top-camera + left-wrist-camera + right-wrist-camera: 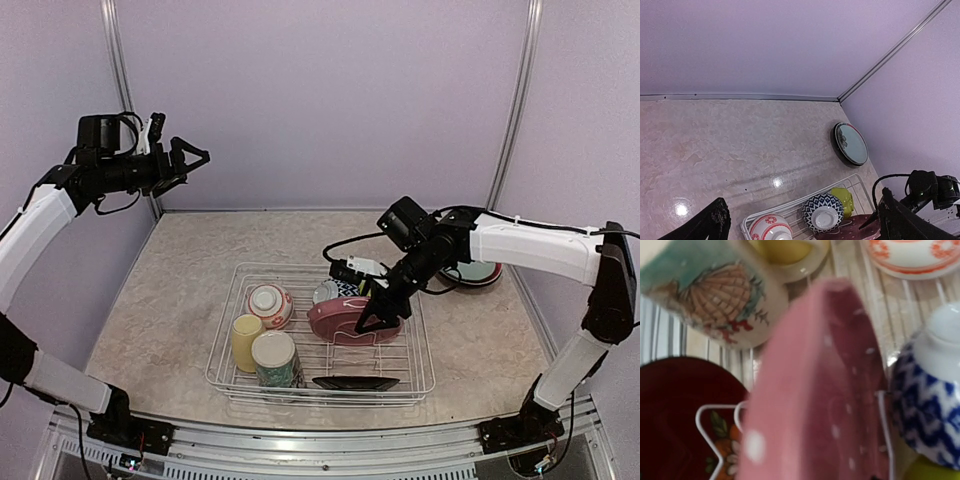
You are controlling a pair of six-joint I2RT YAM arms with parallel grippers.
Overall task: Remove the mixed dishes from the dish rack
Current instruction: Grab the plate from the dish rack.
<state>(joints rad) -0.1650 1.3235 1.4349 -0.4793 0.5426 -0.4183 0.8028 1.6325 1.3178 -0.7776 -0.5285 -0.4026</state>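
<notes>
The wire dish rack (pixel 400 355) stands mid-table. It holds a red-patterned bowl (pixel 270 303), a pale yellow mug (pixel 246 340), a tall floral cup (pixel 276 360), a black-and-white bowl (pixel 328 291), a dark plate (pixel 355 382) at the front, and a pink plate (pixel 340 320) with white dots standing on edge. A lime-green bowl (pixel 845 200) lies behind the black-and-white bowl. My right gripper (pixel 376 314) is down in the rack, closing on the pink plate's rim. The plate (pixel 830 390) fills the right wrist view and hides the fingers. My left gripper (pixel 197 168) is open and empty, high at the back left.
A teal plate on a dark one (pixel 475 272) lies on the table at the back right, near the wall; it also shows in the left wrist view (pixel 850 144). Purple walls close in the back and sides. The right arm's cable hangs over the rack's back edge.
</notes>
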